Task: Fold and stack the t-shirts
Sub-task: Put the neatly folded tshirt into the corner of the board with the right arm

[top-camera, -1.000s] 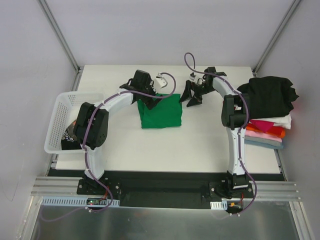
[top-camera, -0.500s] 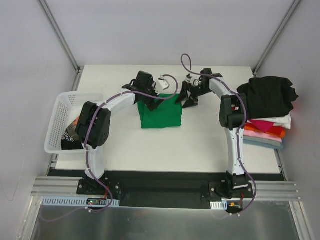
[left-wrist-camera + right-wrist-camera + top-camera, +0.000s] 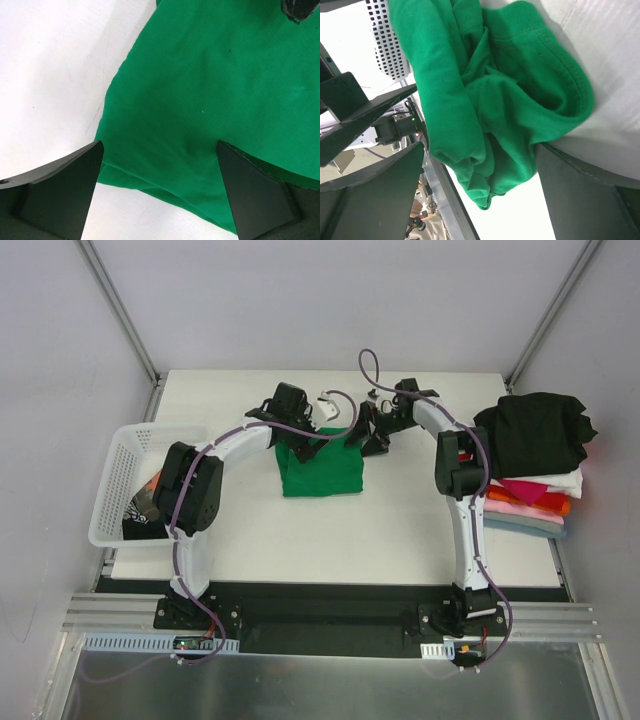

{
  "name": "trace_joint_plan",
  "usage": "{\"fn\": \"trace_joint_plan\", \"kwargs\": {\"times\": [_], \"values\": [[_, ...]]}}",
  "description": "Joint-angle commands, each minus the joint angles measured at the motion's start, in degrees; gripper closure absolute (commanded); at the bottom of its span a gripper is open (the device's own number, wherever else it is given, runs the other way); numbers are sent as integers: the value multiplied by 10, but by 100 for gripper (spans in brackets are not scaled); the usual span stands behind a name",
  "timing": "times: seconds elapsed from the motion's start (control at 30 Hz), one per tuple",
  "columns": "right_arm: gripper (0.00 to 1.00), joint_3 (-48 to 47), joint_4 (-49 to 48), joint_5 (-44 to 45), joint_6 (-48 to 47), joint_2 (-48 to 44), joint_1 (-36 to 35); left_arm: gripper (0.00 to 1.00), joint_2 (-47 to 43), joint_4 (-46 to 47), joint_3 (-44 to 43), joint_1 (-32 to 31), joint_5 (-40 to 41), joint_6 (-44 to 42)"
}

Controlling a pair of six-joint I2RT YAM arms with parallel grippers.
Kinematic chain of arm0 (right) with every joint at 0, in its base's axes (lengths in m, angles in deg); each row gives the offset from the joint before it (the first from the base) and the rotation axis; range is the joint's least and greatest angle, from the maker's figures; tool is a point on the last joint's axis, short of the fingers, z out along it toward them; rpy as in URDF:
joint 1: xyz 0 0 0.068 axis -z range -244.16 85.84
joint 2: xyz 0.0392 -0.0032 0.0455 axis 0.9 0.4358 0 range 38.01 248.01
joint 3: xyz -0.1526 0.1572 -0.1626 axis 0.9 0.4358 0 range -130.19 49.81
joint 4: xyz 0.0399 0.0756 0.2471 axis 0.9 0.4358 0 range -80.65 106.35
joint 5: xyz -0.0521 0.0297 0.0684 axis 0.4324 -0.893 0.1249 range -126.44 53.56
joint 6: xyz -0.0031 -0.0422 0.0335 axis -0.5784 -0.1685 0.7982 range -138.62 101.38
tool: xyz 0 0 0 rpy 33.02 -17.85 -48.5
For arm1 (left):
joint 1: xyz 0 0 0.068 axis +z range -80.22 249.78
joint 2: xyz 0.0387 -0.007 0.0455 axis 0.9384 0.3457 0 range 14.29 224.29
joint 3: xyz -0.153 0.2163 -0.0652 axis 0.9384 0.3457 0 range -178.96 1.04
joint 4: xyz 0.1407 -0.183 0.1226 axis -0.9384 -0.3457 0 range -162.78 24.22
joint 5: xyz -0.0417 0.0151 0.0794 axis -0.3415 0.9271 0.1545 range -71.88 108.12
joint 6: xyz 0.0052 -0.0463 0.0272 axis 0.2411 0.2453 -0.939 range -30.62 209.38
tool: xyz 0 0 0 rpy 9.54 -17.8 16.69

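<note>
The plain bright green cloth t-shirt lies folded into a rough rectangle on the white counter, at the far middle, between the two wrists. Its near edge is straight; its far edge lies under the two sets of jaws. In the right wrist view the far right corner of the shirt is bunched into folds, with a stitched hem curling round the outside. In the left wrist view the cloth is flat and smooth, with one soft crease.

The left jaws stand apart just above the shirt's far left part, one black finger over the counter beside the cloth's edge and the other over the cloth. The right jaws stand apart too, at the far right corner, with the bunched cloth between the two fingers; neither pair is clamped on anything.

At the counter's right edge, well apart from the green shirt, sits a stack of folded t-shirts: a bulky black one on top, then white, red, pink, orange and grey-blue layers. At the left edge stands a white plastic mesh basket with dark cloth inside
</note>
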Motion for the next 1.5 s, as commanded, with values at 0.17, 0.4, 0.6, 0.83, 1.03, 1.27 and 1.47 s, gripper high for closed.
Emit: {"fn": "trace_joint_plan", "kwargs": {"times": [0.17,0.4,0.6,0.83,1.03,1.27,1.47], "values": [[4,21,-26,-14,11,10,-20,3,7,-19,-31,-6,-7,-2],[4,20,-22,-9,8,17,-36,3,15,-30,-43,-12,7,-10],[4,25,-21,-6,5,11,-38,4,23,-35,-36,-15,12,-17],[5,43,-19,-8,-3,0,-38,3,40,-65,-40,-14,-6,18],[4,53,-16,-10,-6,-10,-38,4,54,-81,-37,-17,0,46],[5,78,-8,4,-17,-36,-53,4,83,-144,-90,-18,0,64],[5,94,-9,3,-21,-52,-79,4,95,-168,-121,-20,-8,74]]}}
